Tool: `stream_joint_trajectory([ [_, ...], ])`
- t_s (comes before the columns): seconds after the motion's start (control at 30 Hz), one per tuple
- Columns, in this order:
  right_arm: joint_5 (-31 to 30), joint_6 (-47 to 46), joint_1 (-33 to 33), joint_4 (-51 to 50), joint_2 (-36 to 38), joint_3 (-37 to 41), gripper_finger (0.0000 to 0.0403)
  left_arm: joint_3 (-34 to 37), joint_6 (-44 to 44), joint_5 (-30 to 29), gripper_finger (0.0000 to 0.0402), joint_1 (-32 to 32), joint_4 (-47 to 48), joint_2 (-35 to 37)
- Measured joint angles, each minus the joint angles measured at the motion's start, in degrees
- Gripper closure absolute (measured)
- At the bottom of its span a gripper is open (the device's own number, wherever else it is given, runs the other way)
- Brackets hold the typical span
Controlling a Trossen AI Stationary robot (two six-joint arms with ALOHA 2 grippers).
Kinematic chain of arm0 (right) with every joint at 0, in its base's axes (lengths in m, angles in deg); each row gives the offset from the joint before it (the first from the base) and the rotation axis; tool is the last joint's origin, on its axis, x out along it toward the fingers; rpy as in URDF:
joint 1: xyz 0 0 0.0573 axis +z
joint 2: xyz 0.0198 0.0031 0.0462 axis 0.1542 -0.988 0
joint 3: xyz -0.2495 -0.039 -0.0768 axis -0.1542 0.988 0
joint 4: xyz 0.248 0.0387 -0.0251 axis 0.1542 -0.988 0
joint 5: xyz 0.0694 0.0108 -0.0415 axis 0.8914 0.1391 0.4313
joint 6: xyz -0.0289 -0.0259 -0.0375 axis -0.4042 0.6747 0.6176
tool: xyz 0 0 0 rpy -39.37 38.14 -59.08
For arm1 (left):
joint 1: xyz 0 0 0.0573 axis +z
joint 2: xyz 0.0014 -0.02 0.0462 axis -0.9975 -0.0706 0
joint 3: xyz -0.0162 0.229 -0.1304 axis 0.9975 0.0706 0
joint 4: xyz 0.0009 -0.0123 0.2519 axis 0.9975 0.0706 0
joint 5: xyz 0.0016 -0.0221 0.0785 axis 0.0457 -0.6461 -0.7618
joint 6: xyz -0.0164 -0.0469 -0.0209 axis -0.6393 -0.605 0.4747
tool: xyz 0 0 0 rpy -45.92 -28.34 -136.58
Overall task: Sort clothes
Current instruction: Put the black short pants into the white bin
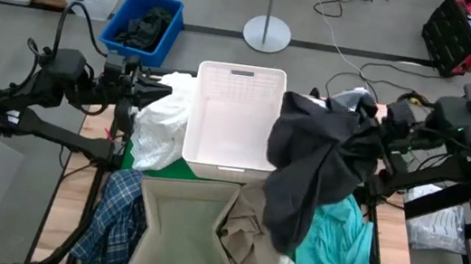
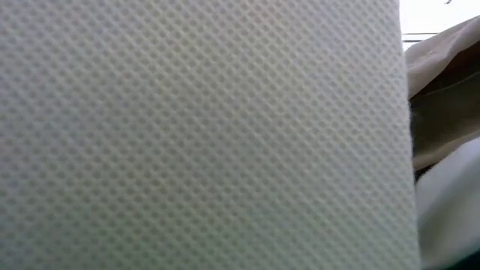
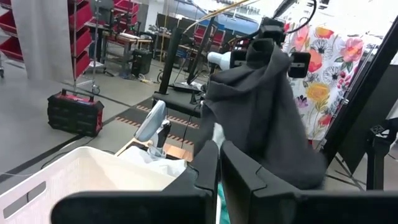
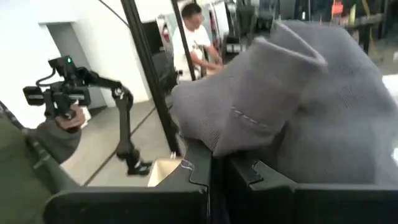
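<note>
Holding dark grey garment, white basket (image 1: 236,114), beige bin (image 1: 178,234)

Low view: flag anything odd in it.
A white woven fabric surface sits right against the lens and blocks nearly the whole picture. Only a strip of beige cloth and white cloth shows at the right edge; table and arms are hidden.

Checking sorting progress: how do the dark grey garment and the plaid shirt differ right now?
The dark grey garment hangs lifted from the shut right pincer; the plaid shirt lies untouched at the table's edge. The grey is plain, the plaid blue-and-white checked. Both are outside the white basket.
</note>
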Motion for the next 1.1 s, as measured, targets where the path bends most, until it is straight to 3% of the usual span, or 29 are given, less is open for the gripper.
stream_joint_trajectory([
  [0.33,0.08,6.12,-0.02,10.78,-8.29,-5.42,0.0394,0.00,-2.38,0.00,0.0402,0.00,-4.95,0.12],
  [0.6,-3.24,16.43,-0.07,16.74,-20.55,-20.93,0.0394,0.00,-8.11,-0.02,0.0402,-0.02,-10.37,0.78],
  [0.73,-8.90,22.37,-1.50,13.75,-27.25,-30.63,0.0394,0.00,-9.57,0.01,0.0402,-0.02,-9.68,1.41],
  [0.93,-9.97,19.34,-6.73,3.62,-34.78,-43.08,0.0394,0.00,-9.64,0.02,0.0402,-0.01,-7.38,2.42],
  [1.1,-10.04,17.94,-10.65,0.63,-36.23,-44.48,0.0394,0.00,-9.40,0.04,0.0402,-0.01,-5.09,2.64],
])
